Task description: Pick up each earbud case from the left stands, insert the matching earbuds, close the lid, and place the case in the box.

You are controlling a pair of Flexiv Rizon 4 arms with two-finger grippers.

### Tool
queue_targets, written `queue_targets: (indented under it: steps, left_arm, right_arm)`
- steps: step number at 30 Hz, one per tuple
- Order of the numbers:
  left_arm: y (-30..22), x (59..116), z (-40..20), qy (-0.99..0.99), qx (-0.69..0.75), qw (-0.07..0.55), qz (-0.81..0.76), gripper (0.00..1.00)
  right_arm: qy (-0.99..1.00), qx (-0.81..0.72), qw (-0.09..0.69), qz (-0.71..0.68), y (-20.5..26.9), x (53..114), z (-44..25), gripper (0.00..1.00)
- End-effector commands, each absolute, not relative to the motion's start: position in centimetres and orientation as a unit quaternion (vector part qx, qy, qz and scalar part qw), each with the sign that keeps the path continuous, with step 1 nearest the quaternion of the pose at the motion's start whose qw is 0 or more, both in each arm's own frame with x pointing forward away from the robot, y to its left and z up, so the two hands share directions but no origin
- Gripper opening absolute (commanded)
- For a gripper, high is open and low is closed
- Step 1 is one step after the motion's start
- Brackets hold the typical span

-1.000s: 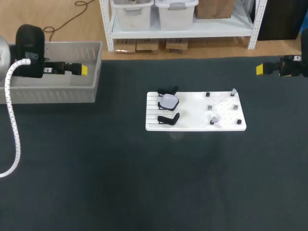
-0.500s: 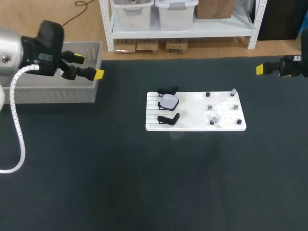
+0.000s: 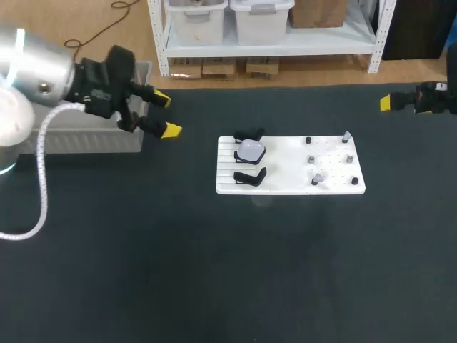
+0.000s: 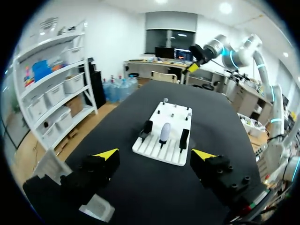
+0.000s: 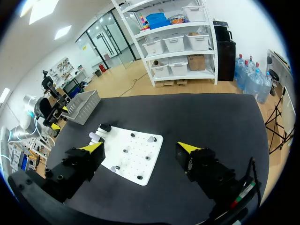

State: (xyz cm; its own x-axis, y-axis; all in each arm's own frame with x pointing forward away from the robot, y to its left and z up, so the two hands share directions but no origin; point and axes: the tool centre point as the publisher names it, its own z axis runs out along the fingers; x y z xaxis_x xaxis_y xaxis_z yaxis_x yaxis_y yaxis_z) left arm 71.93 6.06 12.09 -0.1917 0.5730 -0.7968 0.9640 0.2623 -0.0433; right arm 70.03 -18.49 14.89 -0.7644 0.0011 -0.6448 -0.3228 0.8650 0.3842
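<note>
Hanging just beyond the grey box (image 3: 93,141), which its own arm partly hides, the left gripper (image 3: 168,116) has its yellow-tipped fingers spread wide with nothing between them. On the white board (image 3: 285,186) at mid-table, a pale earbud case (image 3: 250,149) sits between two bare black stands (image 3: 250,176). The small pieces (image 3: 315,179) on the board's right half are too tiny to tell apart. The right gripper (image 3: 386,103) is cut off at the far right, and its wrist view shows it spread and empty.
</note>
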Motion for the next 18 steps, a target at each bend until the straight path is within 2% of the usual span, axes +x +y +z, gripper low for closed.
queue_targets:
  steps: [1, 18]
  left_arm:
    - [3.4, 73.4, 10.3, 0.685, 0.578, 0.302, -0.324, 1.0]
    - [0.0, 72.5, 6.6, 0.643, 0.605, 0.291, -0.368, 1.0]
  right_arm:
    - [0.907, -0.089, 0.331, 0.243, -18.5, 70.0, 14.9, 1.0]
    - [0.907, -0.089, 0.331, 0.243, -18.5, 70.0, 14.9, 1.0]
